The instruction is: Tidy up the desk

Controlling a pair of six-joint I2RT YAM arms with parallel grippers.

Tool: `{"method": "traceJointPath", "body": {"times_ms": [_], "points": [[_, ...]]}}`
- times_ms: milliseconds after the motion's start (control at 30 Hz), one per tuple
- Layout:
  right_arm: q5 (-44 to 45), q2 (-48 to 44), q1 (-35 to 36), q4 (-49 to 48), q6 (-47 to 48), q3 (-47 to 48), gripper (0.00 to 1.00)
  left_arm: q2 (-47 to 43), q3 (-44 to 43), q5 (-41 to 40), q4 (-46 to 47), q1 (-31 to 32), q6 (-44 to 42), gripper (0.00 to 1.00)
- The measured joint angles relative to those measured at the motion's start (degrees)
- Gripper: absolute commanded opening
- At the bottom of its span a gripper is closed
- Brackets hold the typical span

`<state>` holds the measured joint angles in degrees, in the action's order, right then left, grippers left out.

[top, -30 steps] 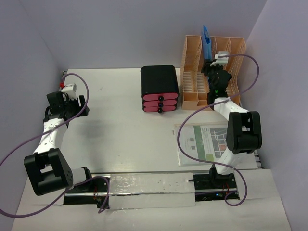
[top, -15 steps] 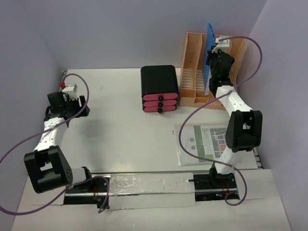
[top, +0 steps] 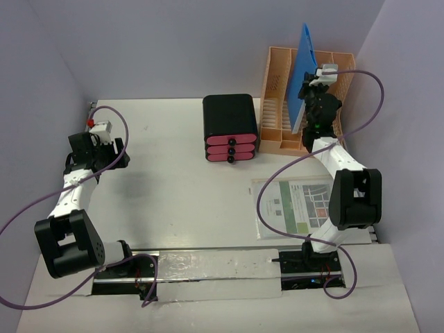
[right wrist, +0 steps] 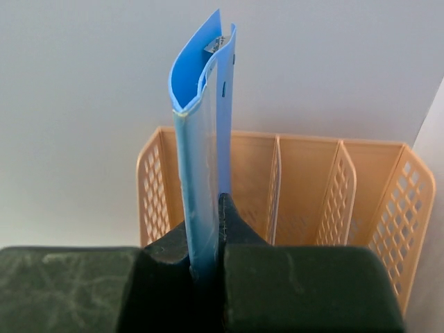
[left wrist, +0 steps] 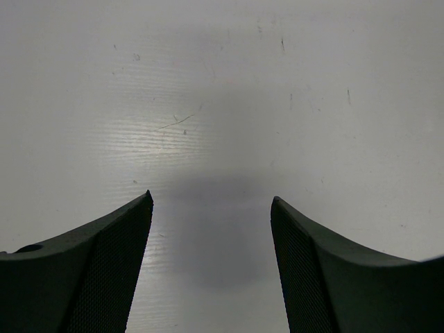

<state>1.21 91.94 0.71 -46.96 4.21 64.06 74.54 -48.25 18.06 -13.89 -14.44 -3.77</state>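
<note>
The desk (top: 173,194) is a white tabletop. At its back right stands an orange slotted file rack (top: 276,97). My right gripper (top: 306,97) is shut on the near upright edge of a blue folder (top: 303,66), holding it upright and slightly tilted above the rack. In the right wrist view the blue folder (right wrist: 202,152) rises from between the closed fingers of the right gripper (right wrist: 207,232), with the rack (right wrist: 312,187) behind it. My left gripper (top: 111,149) hangs at the desk's left side; in the left wrist view this gripper (left wrist: 211,201) is open over bare desk (left wrist: 222,104).
A black box with pink drawers (top: 229,128) sits left of the rack. A printed sheet in a clear sleeve (top: 298,205) lies at the right, near the right arm's base. A metal rail (top: 208,263) runs along the near edge. Walls close in the left, back and right.
My right gripper has shut on the blue folder and lifted it out of the rack; the folder now stands much higher. The left arm has not moved.
</note>
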Motion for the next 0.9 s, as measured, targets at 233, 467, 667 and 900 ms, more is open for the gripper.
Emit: {"method": "traceJointPath", "body": {"times_ms": [233, 467, 667, 900], "points": [[1.5, 0.7, 0.0, -9.8, -1.6, -0.4, 0.0, 0.1, 0.0, 0.0, 0.0, -0.1, 0.0, 0.75], [1.5, 4.9, 0.0, -14.6, -1.9, -1.0, 0.0, 0.3, 0.0, 0.1, 0.0, -0.3, -0.2, 0.76], [1.3, 8.8, 0.0, -16.8, -1.7, -3.4, 0.0, 0.3, 0.0, 0.4, 0.0, -0.3, -0.3, 0.76], [2.3, 10.3, 0.0, -20.1, -1.1, -9.1, 0.0, 0.3, 0.0, 0.9, 0.0, -0.4, -0.6, 0.76]]}}
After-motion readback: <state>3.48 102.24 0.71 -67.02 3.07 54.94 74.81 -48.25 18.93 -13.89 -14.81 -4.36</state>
